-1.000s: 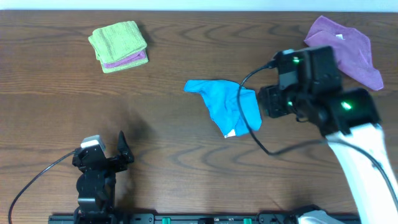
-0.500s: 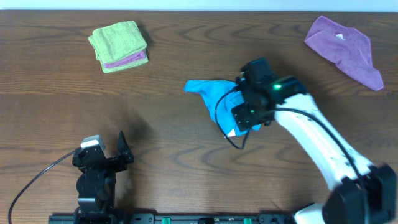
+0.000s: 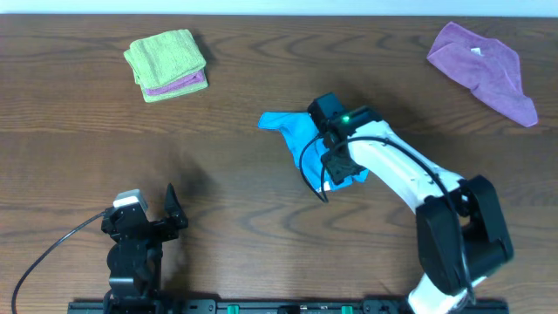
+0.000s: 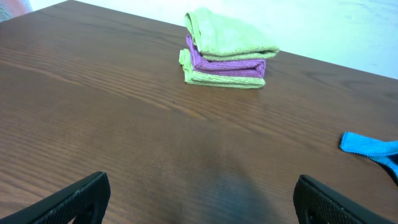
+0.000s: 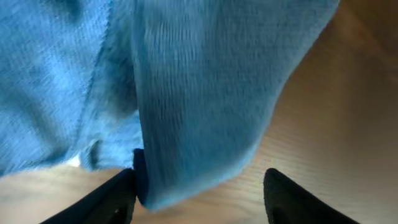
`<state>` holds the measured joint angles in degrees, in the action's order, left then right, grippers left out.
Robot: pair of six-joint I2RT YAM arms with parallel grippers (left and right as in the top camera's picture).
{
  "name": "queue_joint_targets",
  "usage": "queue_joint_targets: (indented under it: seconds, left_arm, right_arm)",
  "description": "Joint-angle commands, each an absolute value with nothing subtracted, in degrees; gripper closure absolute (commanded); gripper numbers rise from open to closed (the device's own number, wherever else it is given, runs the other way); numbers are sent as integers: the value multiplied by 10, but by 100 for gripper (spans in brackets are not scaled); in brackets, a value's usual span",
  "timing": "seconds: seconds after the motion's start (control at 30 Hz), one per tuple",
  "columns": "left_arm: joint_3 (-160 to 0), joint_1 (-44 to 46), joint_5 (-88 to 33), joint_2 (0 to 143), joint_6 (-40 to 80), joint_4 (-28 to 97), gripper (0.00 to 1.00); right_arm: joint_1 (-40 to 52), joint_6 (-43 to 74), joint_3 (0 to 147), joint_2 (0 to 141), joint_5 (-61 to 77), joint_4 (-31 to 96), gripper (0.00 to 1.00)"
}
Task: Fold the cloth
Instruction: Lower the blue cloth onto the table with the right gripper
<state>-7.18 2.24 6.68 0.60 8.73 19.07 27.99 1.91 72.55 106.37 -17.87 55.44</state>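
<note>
The cloth [image 3: 288, 129] is a bright sky-blue rumpled heap at the middle of the table, and one corner of it shows in the left wrist view [image 4: 368, 145]. My right gripper [image 3: 334, 159] is down on its right half. In the right wrist view the cloth [image 5: 205, 81] covers the upper left and middle of the picture, and a hanging fold of it lies against the left finger of my right gripper [image 5: 199, 193]. Bare table shows between that fold and the right finger, so the jaws are open. My left gripper [image 3: 174, 211] stands wide open and empty near the front left edge [image 4: 199, 199].
A folded stack of lime-green and purple cloths [image 3: 166, 64] sits at the back left and also shows in the left wrist view [image 4: 227, 53]. A loose purple cloth [image 3: 484, 65] lies at the back right corner. Bare wood separates my left gripper from the blue cloth.
My right arm has swung left from beside the purple cloth and come down onto the blue cloth's right half. The left arm has not moved.
</note>
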Motion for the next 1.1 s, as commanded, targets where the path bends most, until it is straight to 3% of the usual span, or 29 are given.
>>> queue_joint_targets:
  seconds: [0.0,0.27,0.77,0.83,0.9,0.93,1.0,1.07]
  left_arm:
    - [-59,18,75,3,77,194,5]
    - [-59,18,75,3,77,194,5]
    - [-59,18,75,3,77,194,5]
    - [-59,18,75,3,77,194,5]
    - [-59,18,75,3,77,194,5]
    - [-59,18,75,3,77,194,5]
    - [-59,18,75,3,77,194,5]
    - [-59,18,75,3,77,194,5]
  right_arm:
    - [281,23,723,1069,-211,543,36]
    - [290,23,731,1069,-162,538,36]
    - [275,23,731,1070,-297,496,46]
    - [268,23,731,1070,-300,494,55]
    - [261,23,731,1070,-300,496,82]
    - [258,23,731,1070,-300,497,89]
    - [258,23,731,1070,-300,497,98]
    - [259,23,733,1070,-300,499,99]
